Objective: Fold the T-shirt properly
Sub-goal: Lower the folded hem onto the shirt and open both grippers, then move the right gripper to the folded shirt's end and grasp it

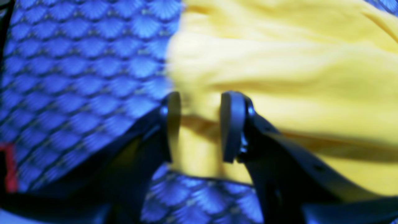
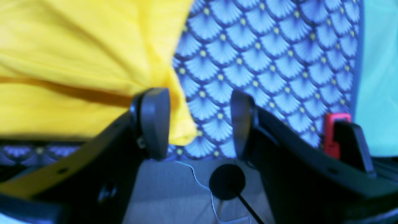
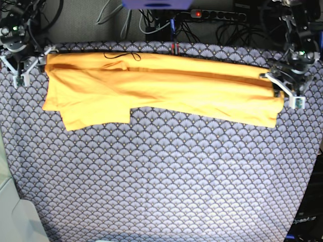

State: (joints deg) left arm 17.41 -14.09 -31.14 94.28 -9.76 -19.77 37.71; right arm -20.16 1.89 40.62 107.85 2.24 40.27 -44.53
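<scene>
T-shirt (image 3: 161, 88) lies folded lengthwise once at twelve o'clock; right gripper (image 2: 199, 124) and left gripper (image 1: 199, 124) gape, gripping nothing; crosswise folds remain.

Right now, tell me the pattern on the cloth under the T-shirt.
Blue fan-shaped scales with small yellow dots on the tablecloth, clearest in the right wrist view.

T-shirt (image 3: 161, 88) lies stretched across the desk's (image 3: 166, 176) far edge | left gripper (image 3: 282, 85) at its base-view right end | right gripper (image 3: 31, 64) at the opposite end
</scene>
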